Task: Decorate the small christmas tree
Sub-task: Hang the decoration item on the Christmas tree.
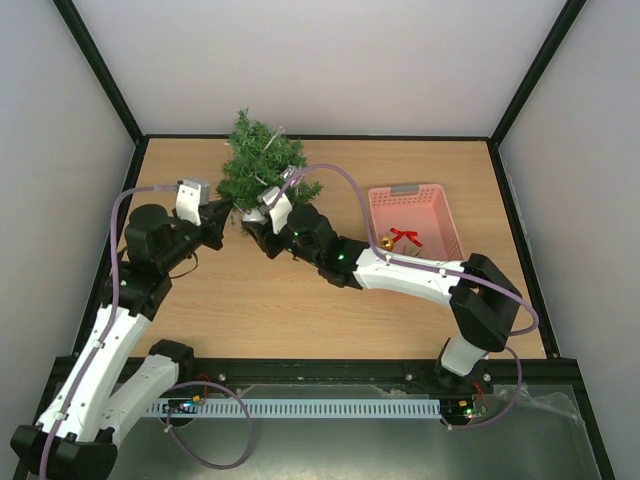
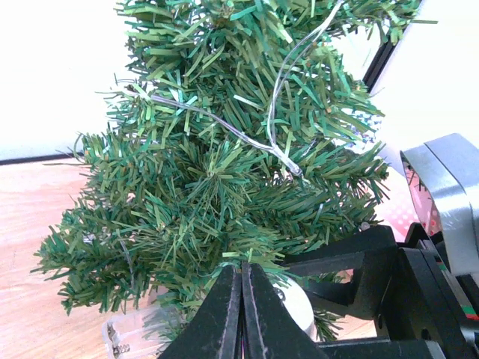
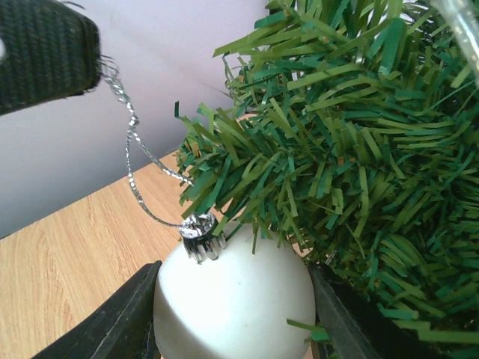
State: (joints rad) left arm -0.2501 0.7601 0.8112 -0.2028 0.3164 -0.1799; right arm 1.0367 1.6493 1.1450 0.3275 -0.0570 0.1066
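- Right wrist cam: right claw (image 3: 232,329) spread around white ball (image 3: 236,299), fingers touching both sides.
- small christmas tree (image 3: 359,149) just ahead-right of it, upright; branch tips overhang ball cap.
- Left claw (image 2: 241,278) pressed together, prob. pinching silver loop (image 3: 131,149) above ball; tree dead ahead.
- Both arms about equally near.

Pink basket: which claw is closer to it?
Right. The right claw, gripping a white bauble, is on the small christmas tree's front side; the left claw is farther, past its base.
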